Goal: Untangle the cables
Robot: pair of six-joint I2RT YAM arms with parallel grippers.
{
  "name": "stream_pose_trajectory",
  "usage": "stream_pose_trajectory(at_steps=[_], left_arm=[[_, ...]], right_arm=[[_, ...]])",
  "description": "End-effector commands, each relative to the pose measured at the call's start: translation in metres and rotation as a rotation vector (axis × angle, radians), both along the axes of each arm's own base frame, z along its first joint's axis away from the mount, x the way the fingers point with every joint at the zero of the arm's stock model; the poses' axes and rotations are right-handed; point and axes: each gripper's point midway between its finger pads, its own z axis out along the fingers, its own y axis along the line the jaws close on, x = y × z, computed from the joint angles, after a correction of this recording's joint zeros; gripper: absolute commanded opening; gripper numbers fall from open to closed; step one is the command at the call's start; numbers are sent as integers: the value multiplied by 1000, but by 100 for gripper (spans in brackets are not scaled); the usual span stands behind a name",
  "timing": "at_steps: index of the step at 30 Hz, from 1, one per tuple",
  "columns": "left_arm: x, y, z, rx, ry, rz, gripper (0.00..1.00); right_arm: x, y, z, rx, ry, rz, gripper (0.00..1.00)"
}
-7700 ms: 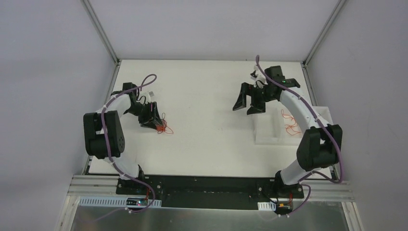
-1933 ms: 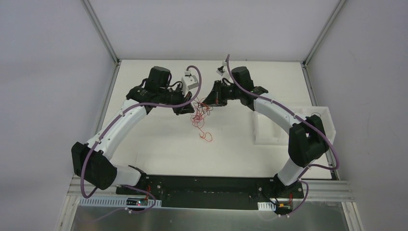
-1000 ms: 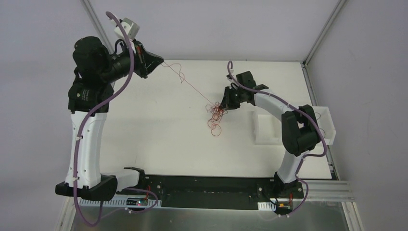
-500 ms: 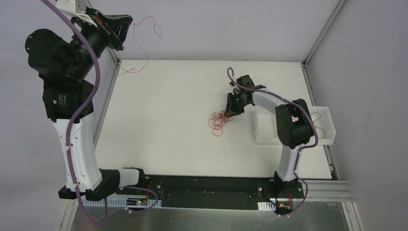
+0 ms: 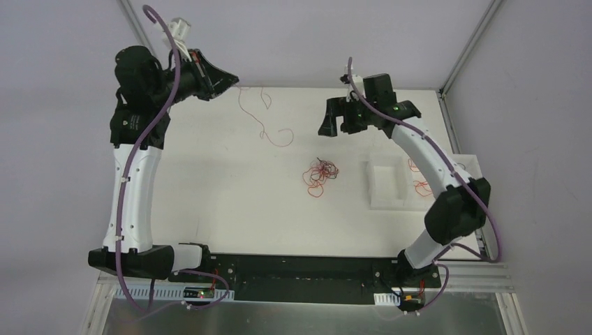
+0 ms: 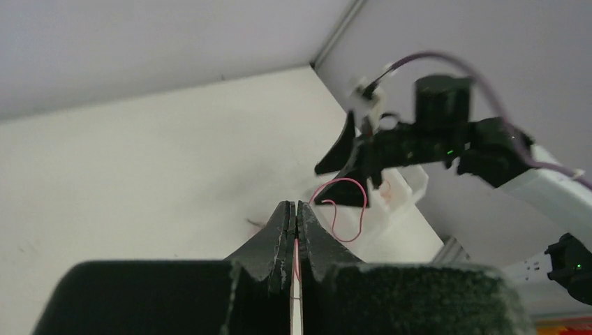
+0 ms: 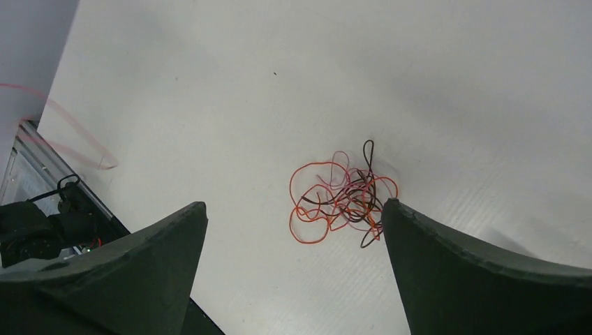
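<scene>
Strand of red cable [image 6: 295,258] tight in left gripper [image 6: 294,205]; right gripper [image 5: 334,128] wide apart, empty.

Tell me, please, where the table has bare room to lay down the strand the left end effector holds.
Widest free patch: the near-left table, bordered by the left arm, the wad of cables and the near edge. Crowded: around the wad, the white tray to its right, and under the hanging strand.
</scene>
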Motion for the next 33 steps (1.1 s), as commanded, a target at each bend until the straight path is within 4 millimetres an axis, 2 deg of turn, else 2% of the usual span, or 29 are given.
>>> stream_pose_trajectory(at_steps=[1, 2, 6, 8, 10, 13, 18, 23, 27, 30, 33], left_arm=[[-8, -29, -56, -58, 207, -155, 0], [-8, -34, -68, -58, 244, -167, 0], [-19, -61, -107, -59, 371, -262, 0], [-27, -76, -121, -55, 419, -309, 0], [-35, -92, -129, -53, 458, -356, 0], [-41, -108, -135, -73, 515, -392, 0], [-45, -119, -135, -105, 558, -429, 0], [-53, -123, -136, -107, 539, -472, 0], [-55, -123, -138, -113, 539, -477, 0], [-56, -124, -141, -122, 551, -479, 0], [-57, -124, -138, -131, 546, -489, 0]], right_arm=[[-38, -17, 86, 7, -240, 109, 99], [-49, -19, 103, 23, -284, 131, 99], [-82, -19, 138, 50, -407, 220, 99], [-95, -10, 148, 52, -432, 263, 99], [-108, 8, 155, 73, -432, 312, 99], [-116, 34, 154, 112, -397, 355, 99], [-122, 73, 151, 178, -324, 402, 91], [-123, 99, 152, 229, -279, 417, 87], [-116, 115, 145, 238, -256, 396, 81], [-109, 124, 137, 223, -251, 386, 72], [-110, 130, 131, 213, -247, 399, 56]])
